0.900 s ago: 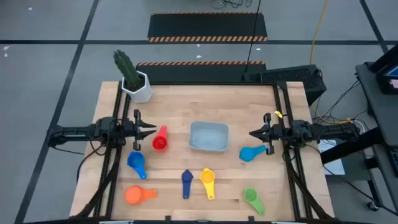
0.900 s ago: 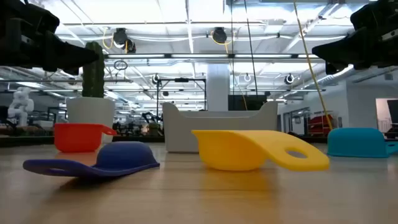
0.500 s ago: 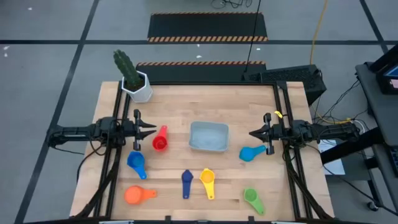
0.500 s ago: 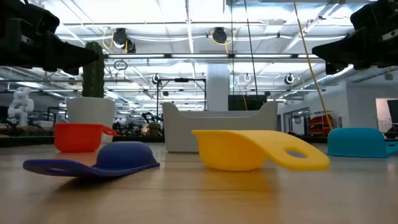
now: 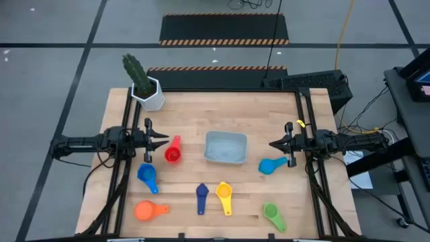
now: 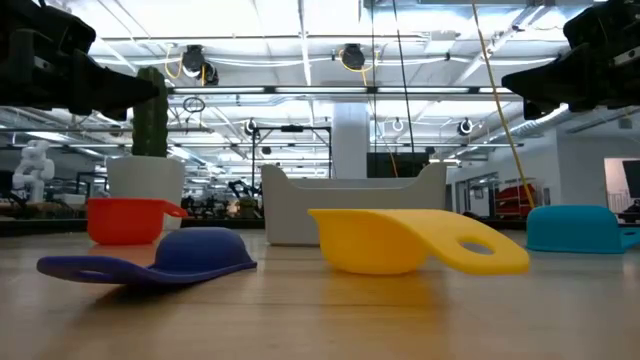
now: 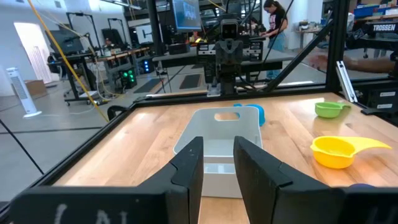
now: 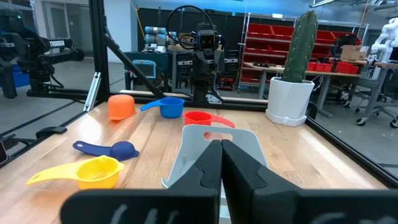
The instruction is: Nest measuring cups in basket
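Both arms reach level over the table's side edges, facing each other across the basket [image 5: 225, 147], which sits empty at the table's middle. The left gripper [image 5: 163, 140] hovers with fingers narrowly parted, just left of the red cup [image 5: 173, 152]. The right gripper [image 5: 274, 144], fingers pressed together, hangs just beyond the light blue cup [image 5: 269, 166]. Five more cups lie nearer the front edge.

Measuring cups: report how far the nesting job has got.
Nothing looks done: the pale grey-blue plastic basket holds no cup. In hand: nothing; left gripper and right gripper hover empty at the table's sides. Left: the seven visible cups, including the red scoop and yellow scoop.
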